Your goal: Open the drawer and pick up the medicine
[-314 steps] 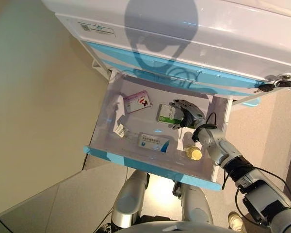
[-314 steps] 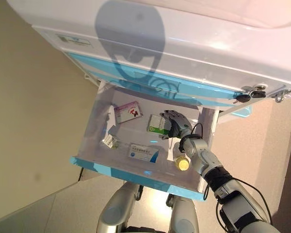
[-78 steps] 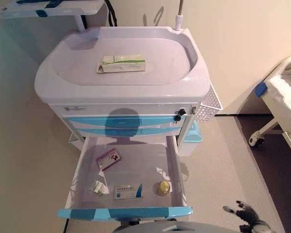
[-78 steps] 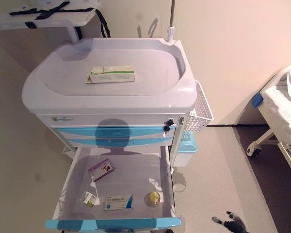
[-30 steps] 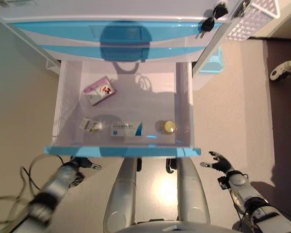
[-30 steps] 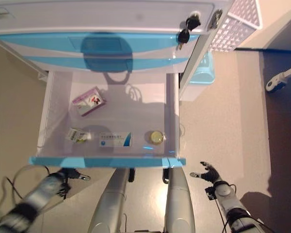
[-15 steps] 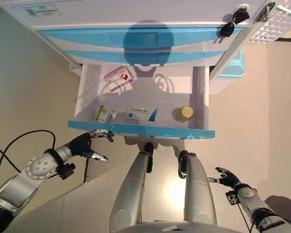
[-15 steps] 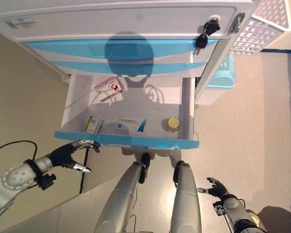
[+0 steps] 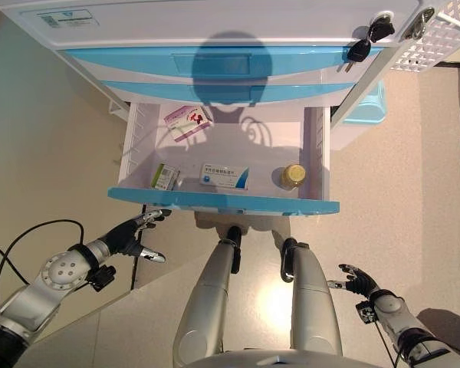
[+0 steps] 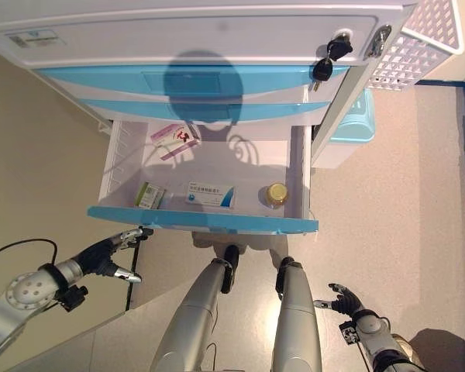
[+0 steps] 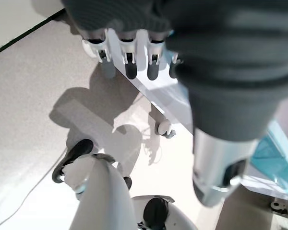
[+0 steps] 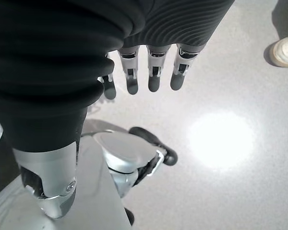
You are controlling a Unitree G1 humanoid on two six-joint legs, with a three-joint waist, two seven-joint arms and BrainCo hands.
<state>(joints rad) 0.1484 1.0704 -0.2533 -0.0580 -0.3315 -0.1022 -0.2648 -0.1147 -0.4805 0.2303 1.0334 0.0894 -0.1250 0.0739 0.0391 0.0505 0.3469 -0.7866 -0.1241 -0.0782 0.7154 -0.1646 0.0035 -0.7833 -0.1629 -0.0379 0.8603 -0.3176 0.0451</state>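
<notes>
Left eye view: the cart's bottom drawer (image 9: 222,201) is standing open. A white-and-blue medicine box (image 9: 224,176) is lying flat near its front edge, long axis across the drawer, print too small to read. Right eye view: the left hand (image 10: 101,254) is hovering below the drawer front, fingers spread, empty. Right wrist view: the right hand (image 12: 149,72) is hanging over the floor, fingers straight, holding nothing.

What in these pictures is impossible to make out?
- Print on the boxes in the drawer: too small in both eye views.
- The cart top: cut off by the upper edge.
- Drawer contents in both wrist views: out of frame; the left hand and right hand hang over floor.
</notes>
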